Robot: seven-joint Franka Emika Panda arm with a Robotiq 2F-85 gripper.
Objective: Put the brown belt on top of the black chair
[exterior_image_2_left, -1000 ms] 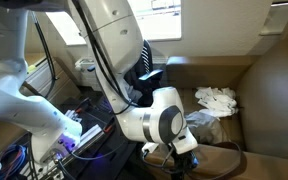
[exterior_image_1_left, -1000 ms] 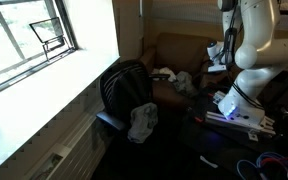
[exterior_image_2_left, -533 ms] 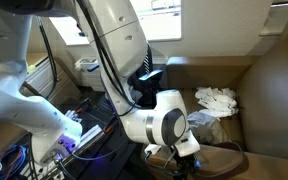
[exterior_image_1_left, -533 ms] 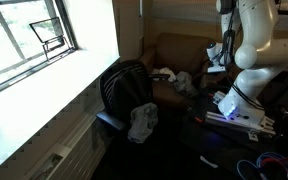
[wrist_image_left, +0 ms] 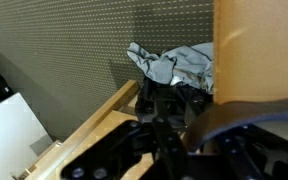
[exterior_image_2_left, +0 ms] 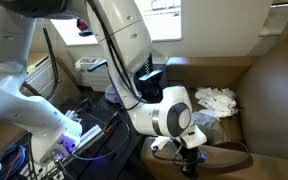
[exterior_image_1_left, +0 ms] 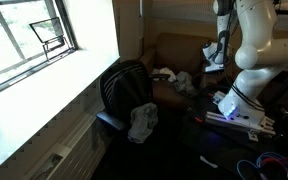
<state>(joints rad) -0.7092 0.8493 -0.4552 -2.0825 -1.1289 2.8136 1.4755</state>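
The robot arm (exterior_image_2_left: 124, 45) is being held folded low over the brown sofa (exterior_image_2_left: 274, 95), where the pickup is judged to be taking place. The black chair (exterior_image_1_left: 124, 88) is being used as the drop-off and is standing by the window (exterior_image_1_left: 34, 40), well apart. A grey cloth (exterior_image_1_left: 142, 121) is being carried on its seat edge. Crumpled white cloths (exterior_image_2_left: 217, 98) are being kept clear of, behind the tool. The gripper (exterior_image_2_left: 189, 163) is being held down at the sofa's armrest, just beside what is being taken for the brown belt (exterior_image_2_left: 229, 148), a dark curved strip. Whether the fingers are being closed on anything cannot be told, since shadow is hiding them.
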